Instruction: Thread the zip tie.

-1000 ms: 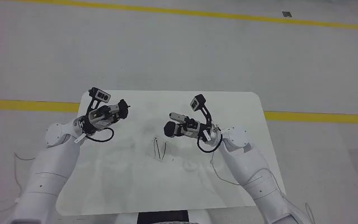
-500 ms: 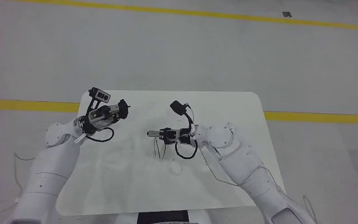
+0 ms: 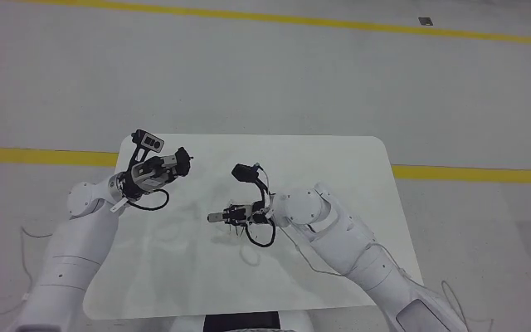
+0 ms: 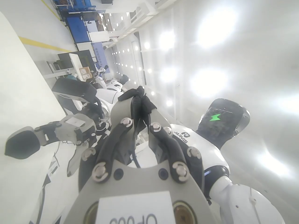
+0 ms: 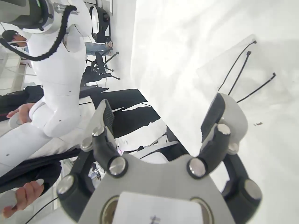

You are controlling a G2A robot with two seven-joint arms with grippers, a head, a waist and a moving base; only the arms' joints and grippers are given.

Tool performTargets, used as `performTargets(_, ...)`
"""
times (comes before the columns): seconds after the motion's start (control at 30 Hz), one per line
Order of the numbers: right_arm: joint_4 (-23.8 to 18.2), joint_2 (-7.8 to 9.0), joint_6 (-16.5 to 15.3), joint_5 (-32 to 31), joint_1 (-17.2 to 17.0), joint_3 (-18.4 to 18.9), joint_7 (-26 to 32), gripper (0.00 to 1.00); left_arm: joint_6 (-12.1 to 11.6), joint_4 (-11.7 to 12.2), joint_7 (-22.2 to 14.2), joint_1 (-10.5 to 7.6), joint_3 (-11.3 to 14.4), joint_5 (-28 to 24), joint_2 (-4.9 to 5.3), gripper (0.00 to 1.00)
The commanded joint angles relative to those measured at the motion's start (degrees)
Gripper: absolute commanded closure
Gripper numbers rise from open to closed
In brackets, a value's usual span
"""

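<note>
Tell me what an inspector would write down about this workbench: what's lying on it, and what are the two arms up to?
Surface: white table with rounded corners.
Job's things: three black zip ties, straight and unlooped, lying side by side mid-table.
Clutter: one small dark scrap on the table near the ties.
Grippers: right pincer open and holding nothing, low over the table beside the ties; left pincer shut, raised over the table's far left part.
Cables: black cable loops at both wrists.
Surroundings: grey floor with yellow lines.
</note>
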Motion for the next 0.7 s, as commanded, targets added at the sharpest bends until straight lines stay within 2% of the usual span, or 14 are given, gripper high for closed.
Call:
performTargets(0.0,0.0,0.00,0.0,0.0,0.0,0.0,0.0,0.00,0.0,0.0,0.0,0.00,0.0,0.0,0.00,1.00)
performTargets(0.03,-0.3,-0.05,-0.2,-1.3,-0.2,-0.8,-0.3,0.00,0.0,0.0,0.0,0.00,0.0,0.0,0.00,1.00)
performTargets(0.13,-0.9,-0.81,4.4,-8.5,2.1,-5.3,0.9,0.00,0.0,0.0,0.0,0.00,0.0,0.0,0.00,1.00)
performTargets(0.17,-0.8,-1.45,5.1,-9.1,3.0,-6.8,0.8,0.00,0.0,0.0,0.0,0.00,0.0,0.0,0.00,1.00)
performTargets(0.27,1.7,-3.17,5.1,-9.7,5.3,-9.6,-0.1,0.00,0.0,0.0,0.0,0.00,0.0,0.0,0.00,1.00)
performTargets(0.4,4.9,-5.13,5.1,-14.4,8.3,-12.4,1.1,0.00,0.0,0.0,0.0,0.00,0.0,0.0,0.00,1.00)
performTargets(0.53,7.0,-6.52,5.1,-17.9,8.7,-12.5,2.8,0.00,0.0,0.0,0.0,0.00,0.0,0.0,0.00,1.00)
performTargets(0.67,6.8,-7.10,5.1,-18.7,8.1,-11.8,3.8,0.00,0.0,0.0,0.0,0.00,0.0,0.0,0.00,1.00)
